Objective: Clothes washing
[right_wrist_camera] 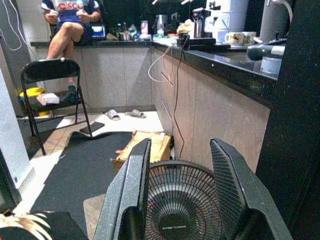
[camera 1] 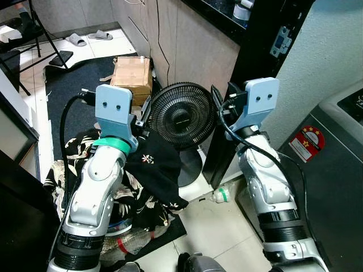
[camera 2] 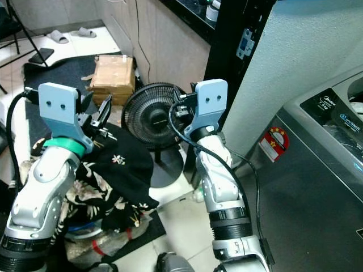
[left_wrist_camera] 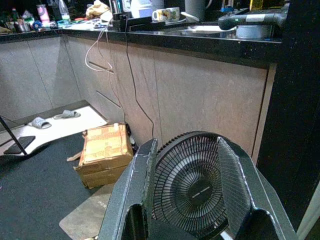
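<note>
Left hand (left_wrist_camera: 187, 200): we record its two black fingers spread apart with nothing between them, raised before a black floor fan (camera 1: 181, 116). Right hand (right_wrist_camera: 180, 195): fingers likewise spread and holding nothing, also raised toward the fan. In the head views both hands are largely hidden behind their blue wrist housings, so we read their openings from the wrist views. Dark floral garment (camera 1: 153, 164): lying beneath the left forearm on a heap of patterned clothes (camera 1: 130, 218), partly covered by the arm. Washing machine (camera 2: 317, 170): grey, on the robot's right, cut off by the frame edge. Cardboard box (camera 1: 133, 76): on the floor behind the fan. A seated person (right_wrist_camera: 70, 20), head cut off, is behind a folding chair (right_wrist_camera: 52, 85).
</note>
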`<state>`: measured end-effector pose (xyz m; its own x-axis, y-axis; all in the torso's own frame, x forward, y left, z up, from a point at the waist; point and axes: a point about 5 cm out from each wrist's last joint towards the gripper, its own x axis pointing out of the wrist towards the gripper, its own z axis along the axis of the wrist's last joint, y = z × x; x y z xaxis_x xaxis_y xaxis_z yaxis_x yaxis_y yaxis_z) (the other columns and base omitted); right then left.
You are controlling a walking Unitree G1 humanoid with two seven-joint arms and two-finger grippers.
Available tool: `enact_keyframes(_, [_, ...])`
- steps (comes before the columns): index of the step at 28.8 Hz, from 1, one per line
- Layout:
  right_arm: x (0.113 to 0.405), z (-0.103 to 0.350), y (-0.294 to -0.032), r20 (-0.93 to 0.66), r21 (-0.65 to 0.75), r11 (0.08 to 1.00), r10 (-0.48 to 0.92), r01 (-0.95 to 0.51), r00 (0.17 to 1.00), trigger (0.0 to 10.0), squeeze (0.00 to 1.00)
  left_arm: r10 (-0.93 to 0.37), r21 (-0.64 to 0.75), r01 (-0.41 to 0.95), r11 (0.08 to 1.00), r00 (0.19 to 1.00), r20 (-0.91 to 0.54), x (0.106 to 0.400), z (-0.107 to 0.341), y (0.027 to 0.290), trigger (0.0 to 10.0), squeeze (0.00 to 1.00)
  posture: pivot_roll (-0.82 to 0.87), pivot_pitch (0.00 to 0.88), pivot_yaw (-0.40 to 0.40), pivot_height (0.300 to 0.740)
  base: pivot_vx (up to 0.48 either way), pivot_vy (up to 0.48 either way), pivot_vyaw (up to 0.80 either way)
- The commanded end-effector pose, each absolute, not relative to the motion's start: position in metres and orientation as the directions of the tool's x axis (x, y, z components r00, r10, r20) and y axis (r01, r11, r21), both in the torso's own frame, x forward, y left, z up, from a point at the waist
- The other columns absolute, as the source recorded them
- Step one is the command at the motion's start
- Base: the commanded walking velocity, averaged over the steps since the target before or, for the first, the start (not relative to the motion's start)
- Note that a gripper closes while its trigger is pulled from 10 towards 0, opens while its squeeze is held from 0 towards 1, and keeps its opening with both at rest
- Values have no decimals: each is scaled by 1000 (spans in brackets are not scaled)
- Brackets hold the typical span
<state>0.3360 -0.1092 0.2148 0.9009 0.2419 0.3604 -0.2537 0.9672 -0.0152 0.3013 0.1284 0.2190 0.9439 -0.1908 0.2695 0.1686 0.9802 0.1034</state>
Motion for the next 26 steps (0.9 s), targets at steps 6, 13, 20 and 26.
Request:
enact_keyframes(6, [332,209,-107,334,-41,961,272,-274,902,10000,0,-193,101,173,980,953,234,300,212,126,10000,0,-5,37,-4,740,-157,0,0])
enact_keyframes(13, [331,205,-99,318,-121,948,317,-293,894,10000,0,-196,111,174,978,953,231,299,211,125,10000,0,6,37,-7,740,-425,0,252])
enact_keyframes(20, [331,204,-100,303,-157,940,338,-303,891,10000,0,-200,110,178,978,951,234,301,211,121,10000,0,-4,32,-4,740,-266,0,686])
enact_keyframes(26, [330,204,-97,304,-154,933,358,-325,883,10000,0,-214,108,193,975,949,233,301,211,117,10000,0,-6,28,-3,740,0,0,0])
